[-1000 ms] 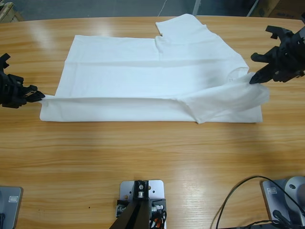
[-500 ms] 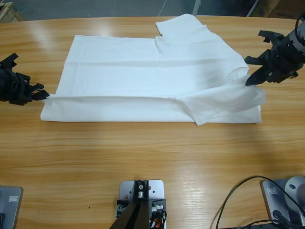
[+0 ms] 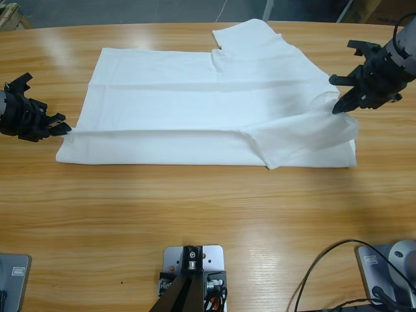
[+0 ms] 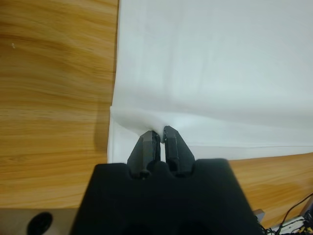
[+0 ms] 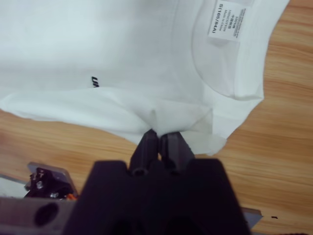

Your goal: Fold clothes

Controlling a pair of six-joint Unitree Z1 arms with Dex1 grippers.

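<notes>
Counting from my station: one T-shirt, two end effectors.
T-shirt [image 3: 208, 104]: one, white, lying on the tabletop [image 3: 208, 214], near edge folded over.
Left end effector [image 3: 64, 126]: jaws pinched on hem corner.
Right end effector [image 3: 337, 108]: jaws pinched on fabric near the collar.
Neck label [image 5: 227, 18]: one.

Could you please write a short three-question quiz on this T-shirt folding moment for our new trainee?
1. True or false: the left gripper is shut on an edge of the T-shirt.
2. Where does the neck label lie in the right wrist view? A) inside the round neck opening B) on the bare table C) between the jaws
3. Fill in: the right gripper pinches the fabric near the ____.

Key
1. True: its jaws are closed on the cloth's edge.
2. A.
3. Collar; the pinched fold sits just below the neck opening, beside the dark chest lettering.
</notes>
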